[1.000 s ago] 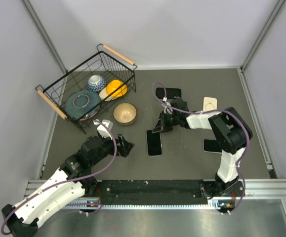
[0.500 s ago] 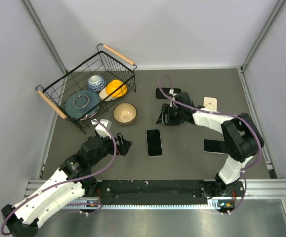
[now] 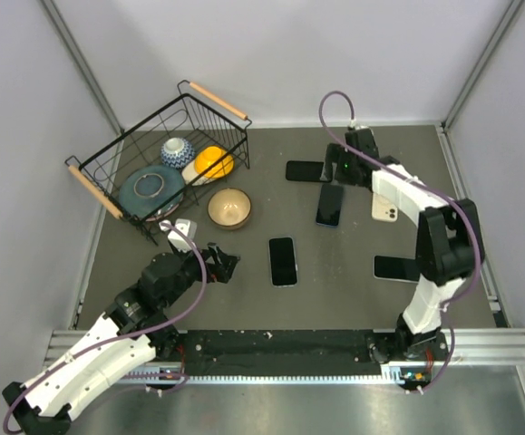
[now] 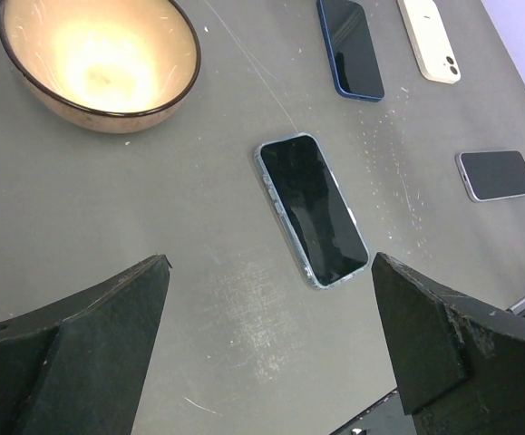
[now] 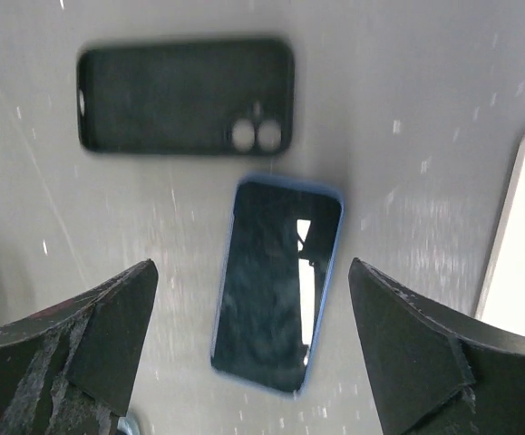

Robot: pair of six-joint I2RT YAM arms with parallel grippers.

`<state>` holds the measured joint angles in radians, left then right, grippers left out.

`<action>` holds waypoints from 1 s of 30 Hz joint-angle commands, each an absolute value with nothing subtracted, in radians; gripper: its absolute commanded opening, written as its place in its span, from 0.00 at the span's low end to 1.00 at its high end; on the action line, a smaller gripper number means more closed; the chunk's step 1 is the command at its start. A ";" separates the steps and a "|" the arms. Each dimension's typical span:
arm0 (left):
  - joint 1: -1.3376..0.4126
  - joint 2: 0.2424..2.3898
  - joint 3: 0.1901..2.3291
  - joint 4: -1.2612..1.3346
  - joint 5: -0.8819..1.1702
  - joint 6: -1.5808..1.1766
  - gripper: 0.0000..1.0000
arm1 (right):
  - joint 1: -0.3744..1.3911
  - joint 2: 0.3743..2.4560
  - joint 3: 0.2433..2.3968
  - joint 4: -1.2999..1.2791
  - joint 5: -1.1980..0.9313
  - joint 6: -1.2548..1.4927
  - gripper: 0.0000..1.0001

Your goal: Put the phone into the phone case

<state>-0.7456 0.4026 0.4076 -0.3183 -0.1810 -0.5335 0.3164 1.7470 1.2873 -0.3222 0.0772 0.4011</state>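
Note:
A black-screened phone (image 3: 283, 261) (image 4: 313, 209) lies flat mid-table, ringed by a clear case rim. At the back lie an empty black phone case (image 3: 308, 170) (image 5: 185, 95) with two camera holes and, just in front of it, a blue phone (image 3: 329, 205) (image 5: 277, 283) (image 4: 350, 47), screen up. My right gripper (image 3: 340, 176) (image 5: 253, 362) hangs open above the blue phone, holding nothing. My left gripper (image 3: 222, 262) (image 4: 267, 353) stands wide open and empty, just left of the clear-rimmed phone.
A cream phone (image 3: 385, 201) (image 4: 430, 41) lies back-up right of the blue one. A silver-edged phone (image 3: 393, 268) (image 4: 496, 174) sits near my right arm. A tan bowl (image 3: 229, 208) (image 4: 99, 59) stands beside the wire basket (image 3: 108, 201) of dishes at the back left.
My right gripper opened and drew back from the clear-rimmed phone to the rear of the table, uncovering the blue phone. My left gripper barely moved.

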 commanded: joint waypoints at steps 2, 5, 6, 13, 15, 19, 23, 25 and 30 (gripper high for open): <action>-0.742 0.385 0.411 -0.302 -0.164 -0.554 0.99 | 0.276 1.938 1.524 -0.353 0.137 0.425 0.80; -0.744 0.382 0.405 -0.296 -0.157 -0.565 0.99 | 0.267 2.041 1.635 -0.367 0.133 0.436 0.71; -0.742 0.380 0.403 -0.288 -0.155 -0.566 0.99 | 0.262 2.063 1.685 -0.376 0.132 0.436 0.68; -0.742 0.394 0.422 -0.284 -0.140 -0.558 0.99 | 0.258 2.200 1.825 -0.399 0.115 0.403 0.50; -0.742 0.397 0.423 -0.281 -0.144 -0.558 0.99 | 0.259 2.224 1.835 -0.400 0.095 0.408 0.49; -0.742 0.403 0.422 -0.281 -0.155 -0.563 0.99 | 0.259 2.266 1.833 -0.423 0.107 0.420 0.47; -0.742 0.403 0.425 -0.281 -0.156 -0.565 0.99 | 0.259 2.293 1.835 -0.440 0.101 0.394 0.36; -0.742 0.402 0.428 -0.284 -0.160 -0.565 0.99 | 0.259 2.299 1.833 -0.440 0.098 0.371 0.22; -0.742 0.402 0.439 -0.301 -0.161 -0.563 0.99 | 0.259 2.284 1.858 -0.437 0.094 0.299 0.00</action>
<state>-0.7456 0.3977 0.4076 -0.3176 -0.1505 -0.5560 0.2634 2.2791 1.8046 -0.4225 0.1051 0.3656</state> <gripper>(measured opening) 0.989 0.033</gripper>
